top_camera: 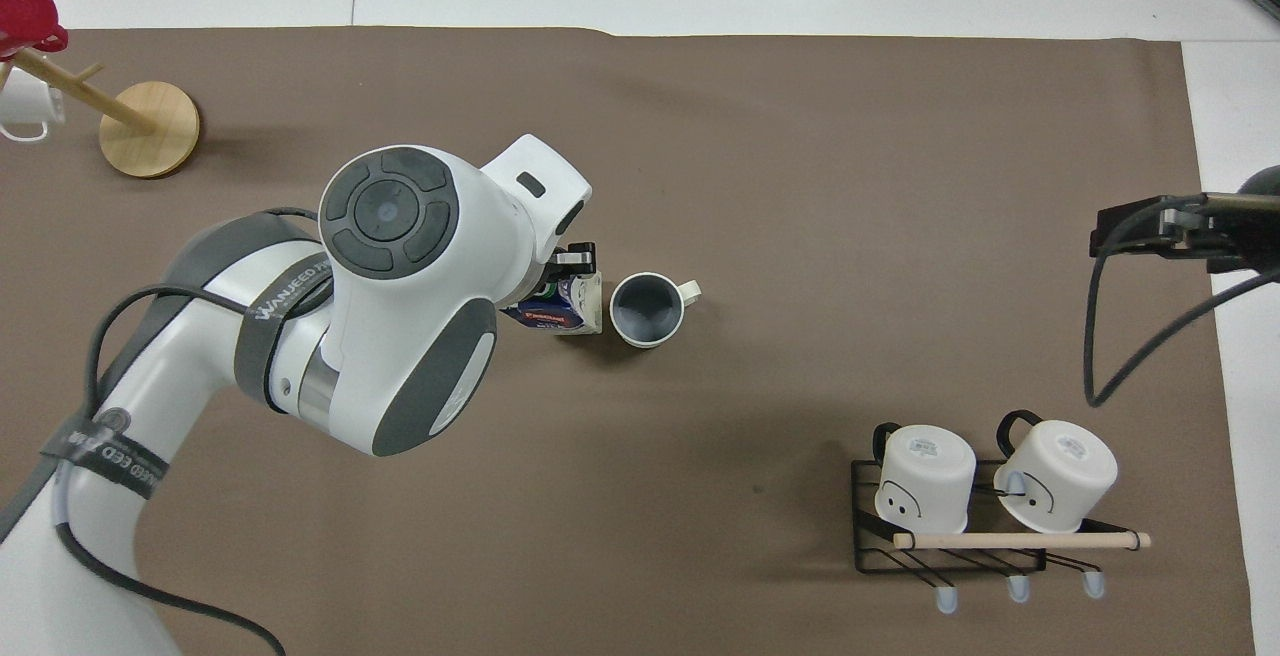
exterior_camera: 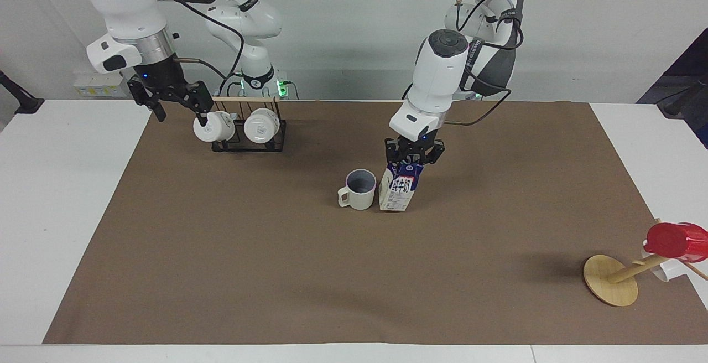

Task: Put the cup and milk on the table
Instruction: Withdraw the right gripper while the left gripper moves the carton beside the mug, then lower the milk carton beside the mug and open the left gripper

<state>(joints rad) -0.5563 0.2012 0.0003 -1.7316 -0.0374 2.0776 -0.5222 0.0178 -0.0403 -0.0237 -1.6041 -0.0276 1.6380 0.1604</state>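
The cup (exterior_camera: 358, 190), a cream mug with a grey-blue inside, stands upright on the brown mat (exterior_camera: 354, 280) of the table (exterior_camera: 55, 197); it also shows in the overhead view (top_camera: 647, 308). The milk (exterior_camera: 399, 188), a blue and white carton, is right beside the cup toward the left arm's end, slightly tilted, its base at the mat. It also shows in the overhead view (top_camera: 565, 303). My left gripper (exterior_camera: 414, 156) is shut on the milk's top. My right gripper (exterior_camera: 182, 113) is open and empty, raised over the mat's edge beside the mug rack.
A black wire rack (exterior_camera: 249, 137) with two whiter mugs (exterior_camera: 210, 126) (exterior_camera: 258, 125) stands near the robots toward the right arm's end. A round wooden disc with a stick (exterior_camera: 611, 281) bearing a red cup (exterior_camera: 675, 240) stands toward the left arm's end.
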